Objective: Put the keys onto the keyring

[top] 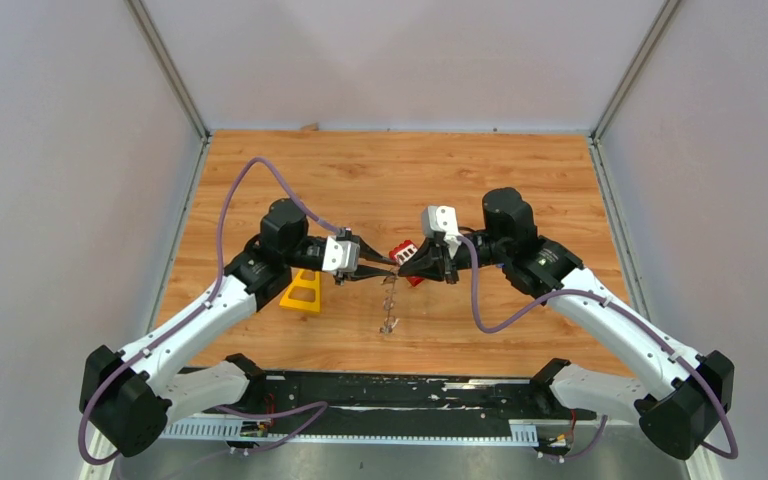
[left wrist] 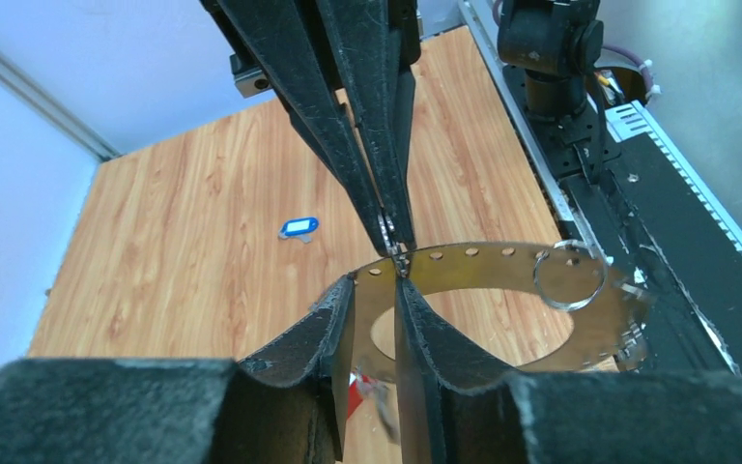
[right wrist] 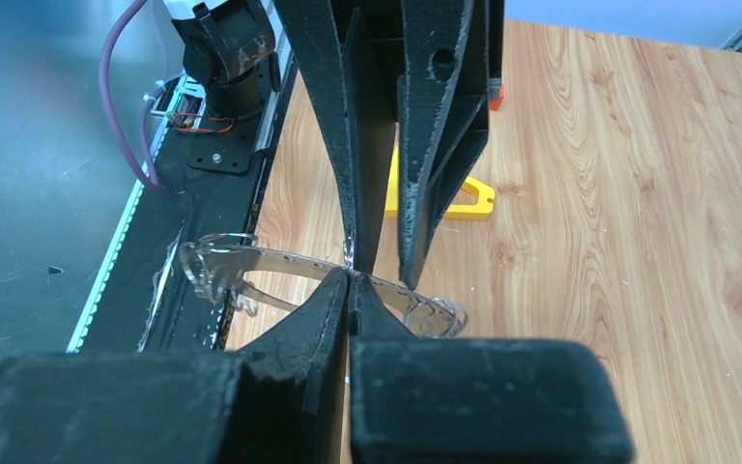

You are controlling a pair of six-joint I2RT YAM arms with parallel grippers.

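Now right end effector [right wrist: 351, 277] pinches keyring [right wrist: 251, 261]; left [left wrist: 375, 285] ajar.

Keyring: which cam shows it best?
Left wrist. The keyring lies broadside there, so its flat band, row of holes and inner opening are plain. Right wrist sees it nearly edge-on and partly hidden. Top external gives only a thin sliver mid-table.

Both arms, left arm [top: 195, 325] and right arm [top: 610, 315], reach forward and bend inward, wrists about level, so their tips meet head-on in the middle. The right end effector [right wrist: 351, 280] is pinched tight on the keyring's [left wrist: 488, 271] rim. The left end effector [left wrist: 375, 285] has its jaws partly apart, straddling that rim just beside the right fingers.
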